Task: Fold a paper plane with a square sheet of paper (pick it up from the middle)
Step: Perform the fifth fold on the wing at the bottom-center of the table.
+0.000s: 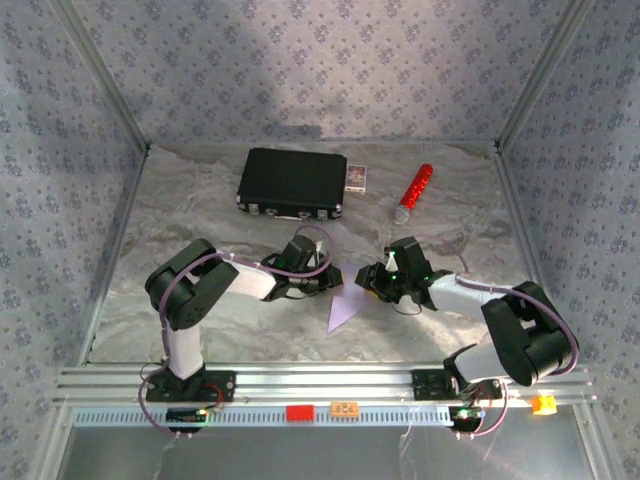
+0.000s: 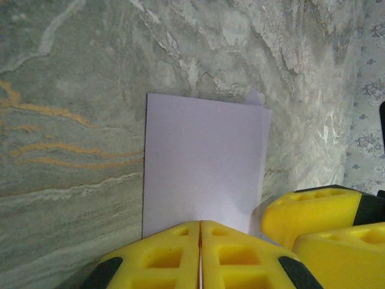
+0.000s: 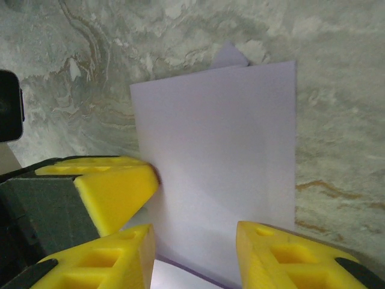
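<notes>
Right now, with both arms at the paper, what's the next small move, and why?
Probably lower the right gripper onto the lilac paper sheet and press the layers flat. The sheet lies folded on the table. The left gripper, fingers shut, seems to pin its edge. The right fingers stand open over it, holding nothing.

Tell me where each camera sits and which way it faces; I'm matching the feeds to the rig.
Top external: above, behind the bases, looking down on table, both arms, left pincer, right pincer, lilac paper.
Left wrist: on the left arm, facing the paper past its shut fingers.
Right wrist: on the right arm, facing the paper past its parted fingers.
Shared: the paper; each wrist view catches the other arm's fingers.
</notes>
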{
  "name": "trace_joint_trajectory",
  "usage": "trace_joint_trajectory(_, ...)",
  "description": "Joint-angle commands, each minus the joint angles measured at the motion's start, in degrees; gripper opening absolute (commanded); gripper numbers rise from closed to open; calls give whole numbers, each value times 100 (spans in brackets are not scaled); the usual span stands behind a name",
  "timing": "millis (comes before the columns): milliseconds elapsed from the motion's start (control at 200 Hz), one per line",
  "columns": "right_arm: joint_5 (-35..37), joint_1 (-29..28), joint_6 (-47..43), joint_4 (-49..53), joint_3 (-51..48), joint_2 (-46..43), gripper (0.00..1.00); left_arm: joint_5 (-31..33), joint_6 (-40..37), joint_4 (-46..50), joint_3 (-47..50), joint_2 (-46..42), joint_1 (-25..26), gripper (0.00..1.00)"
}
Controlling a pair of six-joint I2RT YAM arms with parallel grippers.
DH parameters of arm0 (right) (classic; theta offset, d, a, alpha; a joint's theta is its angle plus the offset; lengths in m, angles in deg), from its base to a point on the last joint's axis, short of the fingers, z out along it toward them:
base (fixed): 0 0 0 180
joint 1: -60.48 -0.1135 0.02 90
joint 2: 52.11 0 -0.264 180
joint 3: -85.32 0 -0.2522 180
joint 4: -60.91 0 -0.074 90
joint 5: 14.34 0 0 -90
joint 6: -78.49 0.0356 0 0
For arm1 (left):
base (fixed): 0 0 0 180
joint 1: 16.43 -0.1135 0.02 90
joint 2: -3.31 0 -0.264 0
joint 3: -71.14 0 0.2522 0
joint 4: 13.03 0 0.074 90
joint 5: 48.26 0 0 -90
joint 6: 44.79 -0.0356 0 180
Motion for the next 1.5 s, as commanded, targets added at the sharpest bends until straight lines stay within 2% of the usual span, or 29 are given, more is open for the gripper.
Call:
trace_joint_trajectory(0,182,125,-177,466,63,-356,42,58,-48,618,167,-34,-23,8)
trace_joint_trajectory(165,240,-9,-110,990,-104,-834,42,70,-61,647,156,-87,-37,8)
trace_joint_trajectory(320,182,-226,338,724,-631,-1379,42,-1,-152,702,114,-230,-51,8)
trace_joint_trajectory(455,343,-388,328,1027,-658,-1630,38,-58,-383,889,-84,-608,-57,15)
trace_joint_trajectory(655,339,-394,389,885,-737,-1665,36,42,-728,1569,-333,-1239,-11,21)
trace_joint_trajectory(969,348,-412,455,742,-740,-1459,35,-231,-691,1564,15,-1287,361,13)
trace_joint_trajectory(1299,278,-498,582,510,-719,-1393,39,-55,-611,1483,120,-692,364,9)
trace_joint_trajectory(1499,132,-610,608,332,-604,-1076,42,53,-430,1120,465,-488,316,7)
